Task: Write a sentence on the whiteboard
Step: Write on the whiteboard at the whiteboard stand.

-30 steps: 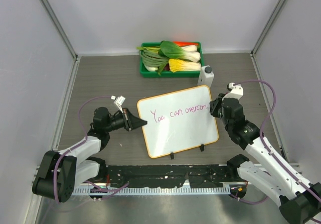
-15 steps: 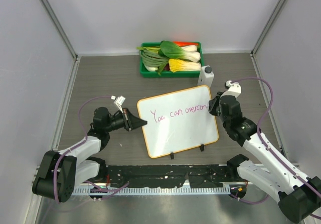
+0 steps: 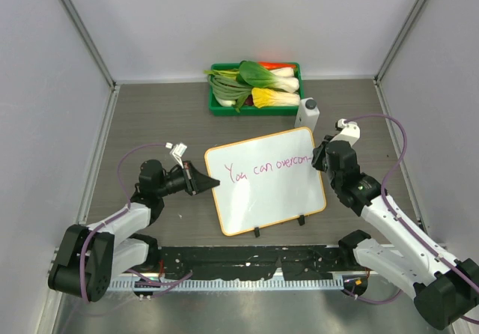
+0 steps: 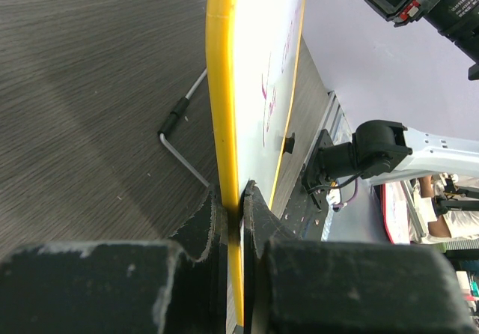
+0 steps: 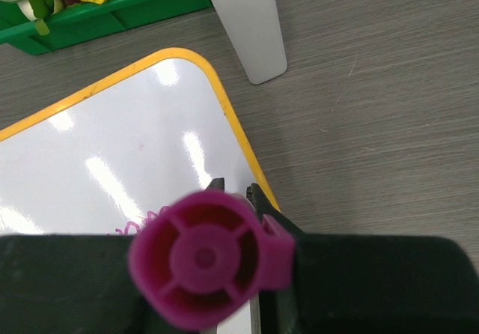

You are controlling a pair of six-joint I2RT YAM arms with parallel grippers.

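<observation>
We see left gripper [image 3: 205,183] clenched on whiteboard [image 3: 273,199] left edge, frame centre. Right gripper [image 3: 320,160] grasping magenta marker [image 5: 203,259] at board's right edge. Sentence [image 3: 268,168] reads "You can overcom".

right tool [image 5: 235,193] clamps magenta marker [image 5: 202,263] over whiteboard [image 5: 112,154] corner | white block [image 5: 243,23], green tray [image 5: 112,16] just beyond whiteboard

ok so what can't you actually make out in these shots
Top view: end of the sentence, covered by the right gripper.
Right wrist view: marker tip, hidden behind its own magenta end.
Left wrist view: whiteboard seen edge-on, writing unreadable.
</observation>
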